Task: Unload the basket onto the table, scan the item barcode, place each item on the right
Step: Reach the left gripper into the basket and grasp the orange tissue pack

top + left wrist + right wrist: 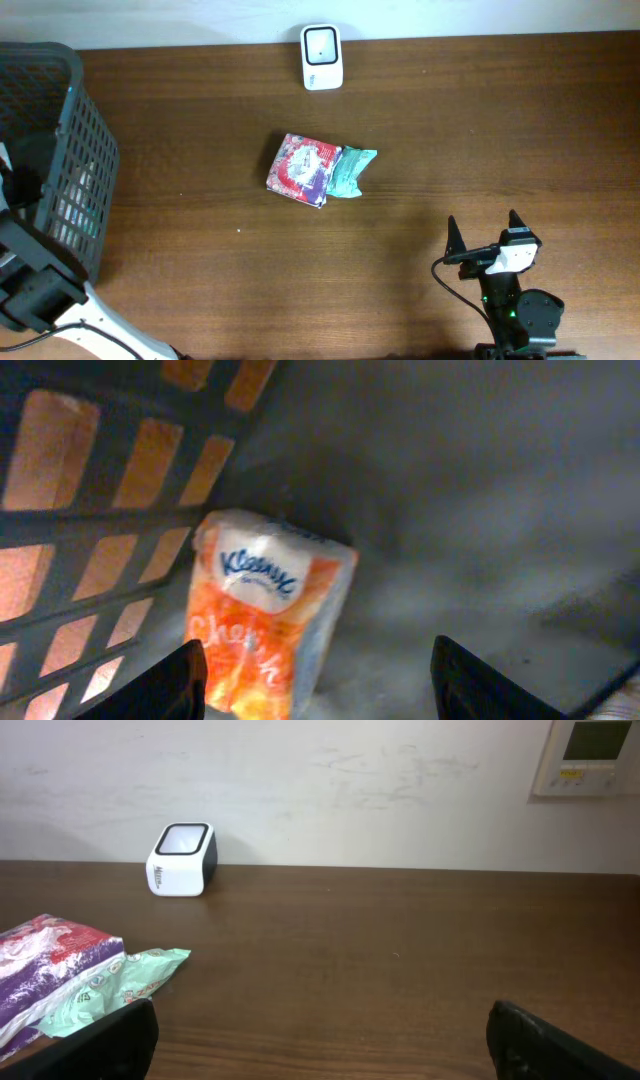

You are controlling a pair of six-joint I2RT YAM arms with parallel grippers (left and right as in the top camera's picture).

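Observation:
An orange and white Kleenex tissue pack (265,615) lies on the grey floor of the basket (480,510) in the left wrist view. My left gripper (318,665) hangs just above it, jaws apart; the pack's lower end sits between them close to the left finger (165,685), with no grip on it. The white barcode scanner (322,56) stands at the table's far edge, also in the right wrist view as the scanner (182,859). My right gripper (483,225) rests open over bare table at the front right, nothing between its fingers.
The dark mesh basket (60,120) stands at the table's left edge with my left arm (35,290) reaching into it. A red and purple packet (300,168) and a green packet (350,170) lie together mid-table, in front of the scanner.

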